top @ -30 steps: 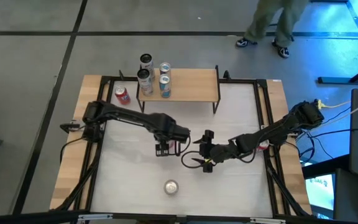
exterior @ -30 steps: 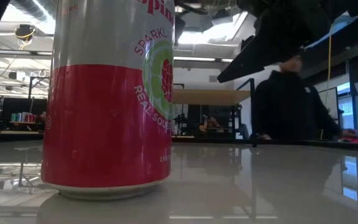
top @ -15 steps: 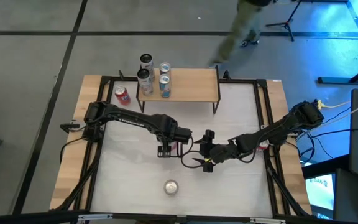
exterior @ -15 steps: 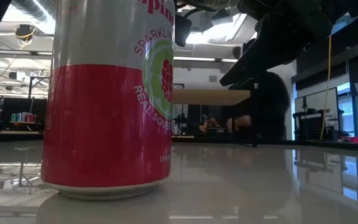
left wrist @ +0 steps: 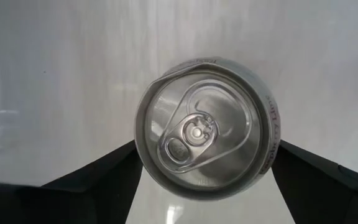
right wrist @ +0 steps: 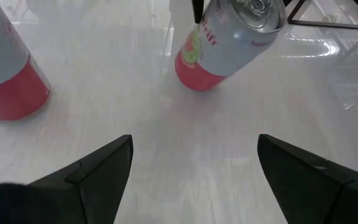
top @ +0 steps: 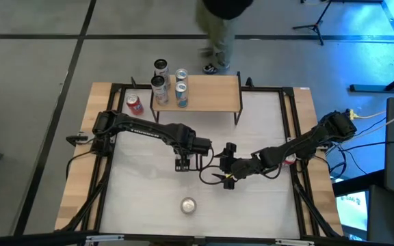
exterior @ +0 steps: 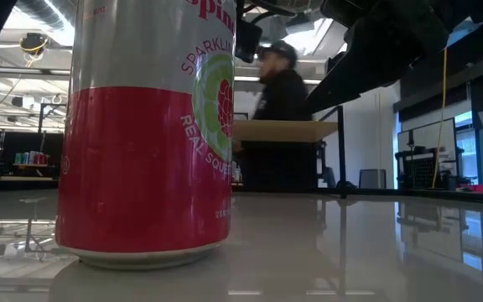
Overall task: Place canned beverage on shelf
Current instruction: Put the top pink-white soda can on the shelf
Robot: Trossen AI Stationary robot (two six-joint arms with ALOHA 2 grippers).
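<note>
Since a second ago your left gripper (top: 183, 166) has spread wider around the mid-table can (left wrist: 207, 127), ungripped; right gripper (top: 219, 179) waits open at 3 o'clock; shelf (top: 214, 93) at 12 holds four cans, this one pending.

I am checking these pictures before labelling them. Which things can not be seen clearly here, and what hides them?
- Can under the left gripper: the high view hides it beneath the arm; only the wrist views show the can.
- Front can, low view: top cut off by the picture edge, brand name incomplete.
- Shelf: labels of its cans too small to read.
- Person, high view: cut off by the top edge.
</note>
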